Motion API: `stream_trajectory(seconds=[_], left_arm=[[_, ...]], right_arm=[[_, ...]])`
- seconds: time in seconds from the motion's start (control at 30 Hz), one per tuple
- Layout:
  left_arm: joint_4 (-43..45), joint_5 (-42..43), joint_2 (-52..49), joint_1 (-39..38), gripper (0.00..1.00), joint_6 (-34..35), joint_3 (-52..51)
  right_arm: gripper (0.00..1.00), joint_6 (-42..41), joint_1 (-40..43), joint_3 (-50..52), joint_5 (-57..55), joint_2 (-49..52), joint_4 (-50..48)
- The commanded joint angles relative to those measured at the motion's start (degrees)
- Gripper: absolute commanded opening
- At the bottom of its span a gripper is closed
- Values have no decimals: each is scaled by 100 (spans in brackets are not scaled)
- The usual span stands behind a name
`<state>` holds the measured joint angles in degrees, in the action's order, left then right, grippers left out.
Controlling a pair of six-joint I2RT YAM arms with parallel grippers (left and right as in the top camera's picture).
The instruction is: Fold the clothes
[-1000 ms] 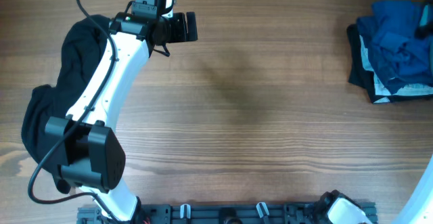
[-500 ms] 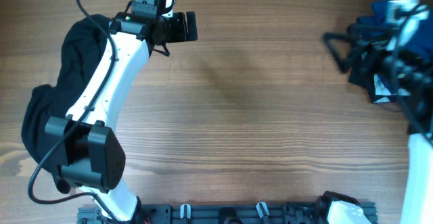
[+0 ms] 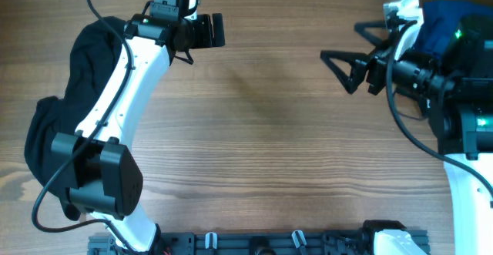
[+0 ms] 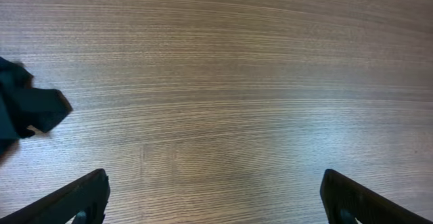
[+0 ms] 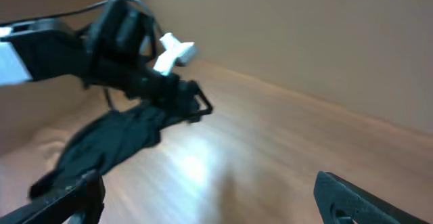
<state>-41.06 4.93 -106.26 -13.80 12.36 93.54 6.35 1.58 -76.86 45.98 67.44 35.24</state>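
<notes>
Wood table (image 3: 269, 132), bare grain across the middle. Black garment (image 3: 46, 132) heaped along the left side, partly under the left arm (image 3: 131, 85); a corner of it shows at the left edge of the left wrist view. Blue pile (image 3: 454, 12) in the far-right corner, mostly hidden behind the right arm (image 3: 462, 124). Left gripper (image 3: 209, 30) near the far edge, right of the black garment, fingers spread wide, nothing between them, only table below. Right gripper (image 3: 339, 41) just left of the blue pile, pointing left, fingers spread, empty. Right wrist view blurred
</notes>
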Motion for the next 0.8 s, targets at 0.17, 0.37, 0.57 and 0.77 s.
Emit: stream_trajectory(seconds=[0.17,0.37,0.57,0.77], left_arm=[[13,-52,81,15,100,11,22],[13,-52,81,15,100,11,22],[13,-52,81,15,100,11,22],[13,-52,81,15,100,11,22]], right_arm=[[100,61,-28,621,-1786,-1150,-551],[100,249,-28,2994,-1799,-2804,-2181],[100,-1394,-28,5252,-2295,-3965,-3403],[100,-1384,-28,6478,-2380,-5278,-3423]])
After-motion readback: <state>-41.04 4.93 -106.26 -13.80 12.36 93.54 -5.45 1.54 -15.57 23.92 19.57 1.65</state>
